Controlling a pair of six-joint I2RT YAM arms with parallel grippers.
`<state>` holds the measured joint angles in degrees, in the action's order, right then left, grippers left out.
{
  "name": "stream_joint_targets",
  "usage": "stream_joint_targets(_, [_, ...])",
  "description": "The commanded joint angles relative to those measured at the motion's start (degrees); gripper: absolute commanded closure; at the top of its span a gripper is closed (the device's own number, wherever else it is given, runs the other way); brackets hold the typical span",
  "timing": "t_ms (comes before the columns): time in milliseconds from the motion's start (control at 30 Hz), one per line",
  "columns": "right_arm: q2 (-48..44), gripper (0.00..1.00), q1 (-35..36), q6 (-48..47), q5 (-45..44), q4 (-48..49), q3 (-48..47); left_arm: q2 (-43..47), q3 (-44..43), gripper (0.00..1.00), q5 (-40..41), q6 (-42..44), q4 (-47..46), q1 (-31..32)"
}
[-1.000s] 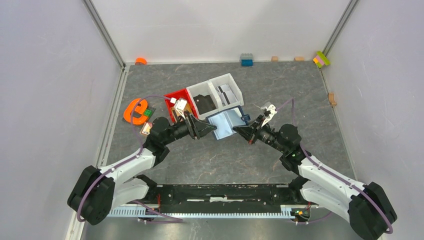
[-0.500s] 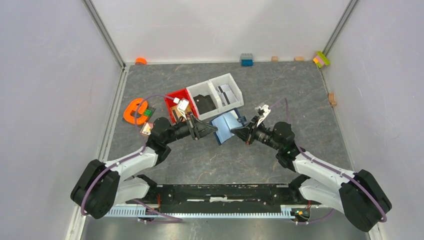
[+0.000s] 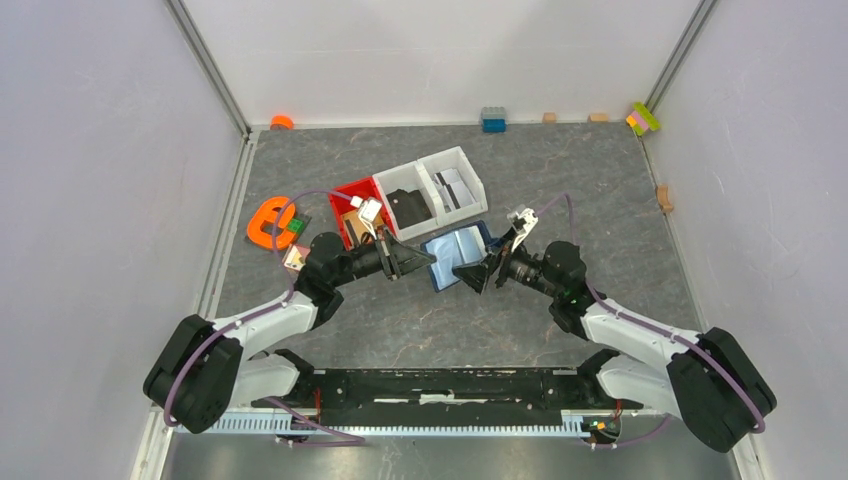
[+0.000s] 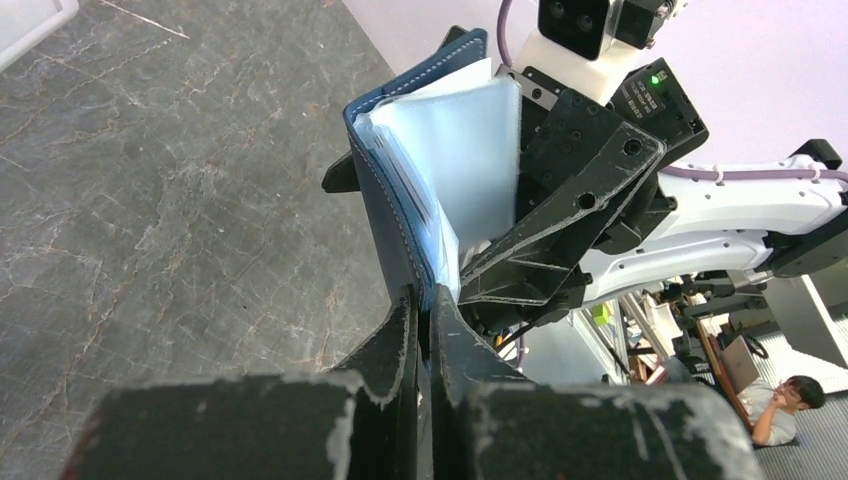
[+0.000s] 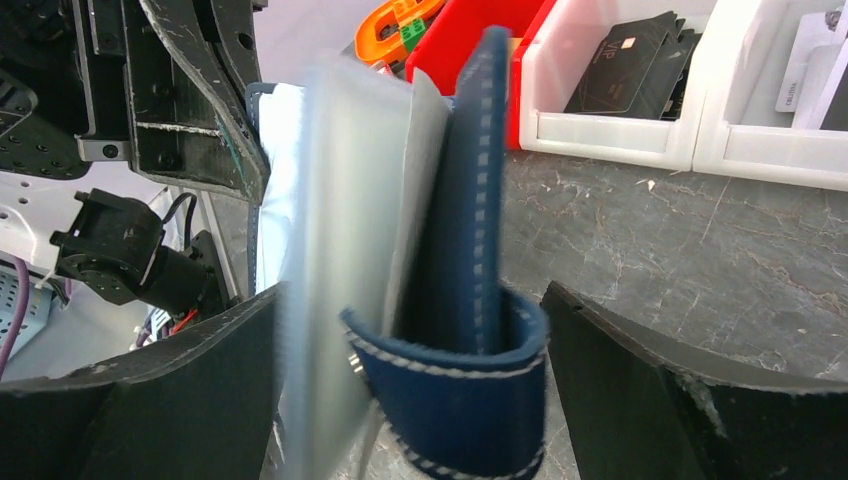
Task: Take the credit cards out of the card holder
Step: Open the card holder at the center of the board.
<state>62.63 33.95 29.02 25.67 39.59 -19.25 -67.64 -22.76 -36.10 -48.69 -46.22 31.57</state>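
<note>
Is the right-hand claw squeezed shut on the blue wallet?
No, the right gripper has its fingers wide apart, with the card holder standing in the gap between them.

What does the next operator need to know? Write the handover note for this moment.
Left end effector: shut on the holder's navy cover, holding it upright and fanned open.
Right end effector: open, fingers straddling the holder's strap end.
Done: dark cards lie in a white bin, light cards in the next bin.
Left: I cannot tell whether the clear sleeves hold more cards. Check them and pull any out.
</note>
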Motion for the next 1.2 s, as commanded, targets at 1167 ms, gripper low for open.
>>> stream_joint_targets(1167, [2.0,0.12,9.1,-11.6,-8.5,-10.9,-7.8,-2.8,-4.6,0.98,0.6,0.2,3.5,1.1])
